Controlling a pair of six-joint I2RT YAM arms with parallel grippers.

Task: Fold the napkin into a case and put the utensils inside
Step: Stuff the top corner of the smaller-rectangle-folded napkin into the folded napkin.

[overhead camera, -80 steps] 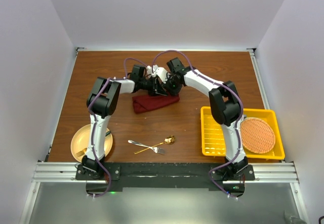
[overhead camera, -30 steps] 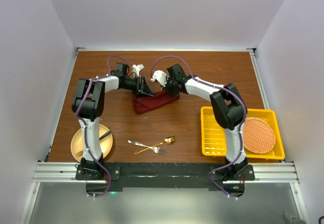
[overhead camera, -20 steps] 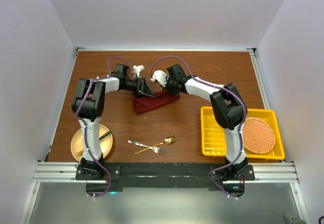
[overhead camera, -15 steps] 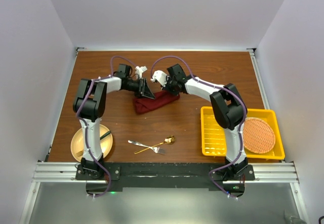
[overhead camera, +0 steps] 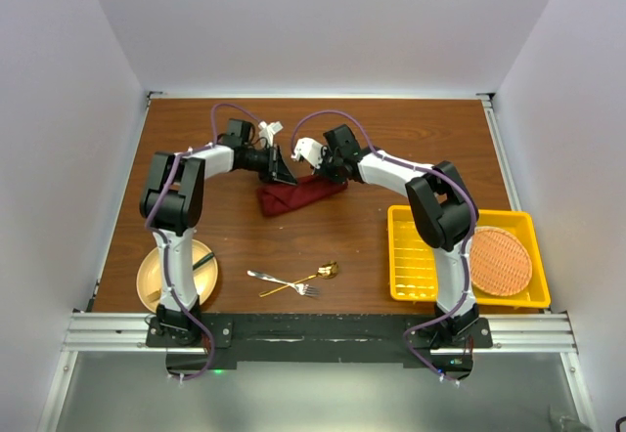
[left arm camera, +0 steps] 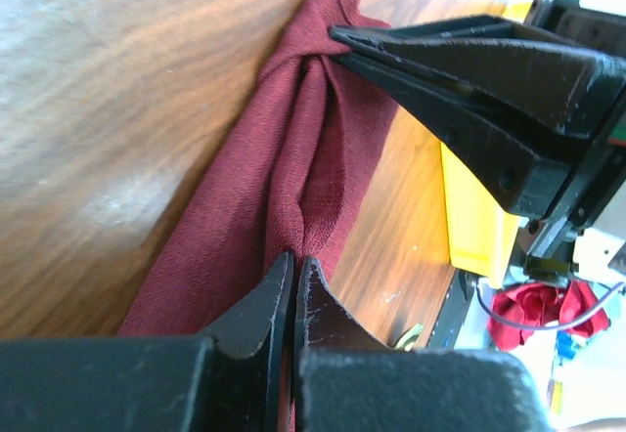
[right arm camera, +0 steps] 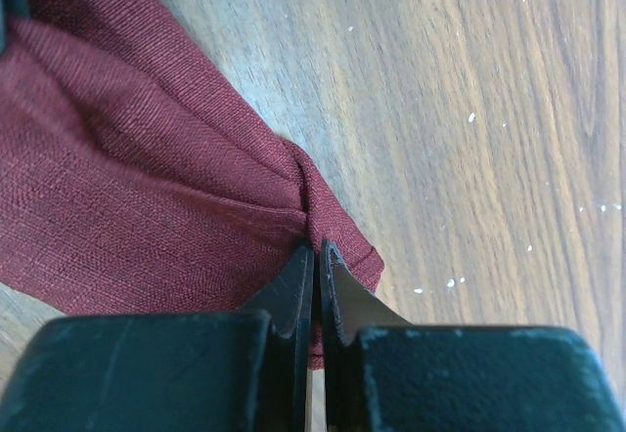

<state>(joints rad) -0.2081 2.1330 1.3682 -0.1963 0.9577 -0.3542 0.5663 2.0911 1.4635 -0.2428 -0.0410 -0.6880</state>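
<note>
As the table (overhead camera: 391,129) carries the napkin (overhead camera: 303,197) bunched in a rumpled strip at its far middle, not yet a tidy case, the fold needs both ends worked together. The left gripper (left arm camera: 292,261) is clamped on a ridge of cloth near the middle of the strip, and the right gripper (right arm camera: 315,248) is pinched tight on a corner. Best bet: lift evenly, pull taut between them, lay flat with edges lined up; thin fabric may slip from either pinch. The fork (overhead camera: 266,278) and spoon (overhead camera: 328,270) lie crossed near the front edge, well apart from the cloth.
</note>
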